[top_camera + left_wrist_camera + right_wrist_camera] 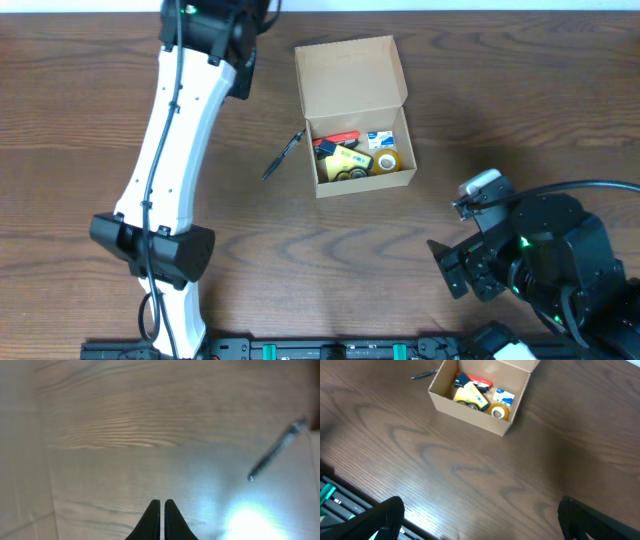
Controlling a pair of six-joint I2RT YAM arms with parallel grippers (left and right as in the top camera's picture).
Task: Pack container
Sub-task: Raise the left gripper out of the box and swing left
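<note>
The tan cardboard container stands open at the table's middle back, flap lid tilted away. It holds a yellow item, a red and black item, a roll of yellow tape and a small white and blue box. A dark pen lies on the table just left of the container; it also shows in the left wrist view. My left gripper is shut and empty, near the table's back left, apart from the pen. My right gripper is open and empty at the front right, well short of the container.
The brown wood-grain table carries only the container and the pen. A rail with green clips runs along the front edge. The left arm's white link stretches over the table's left side.
</note>
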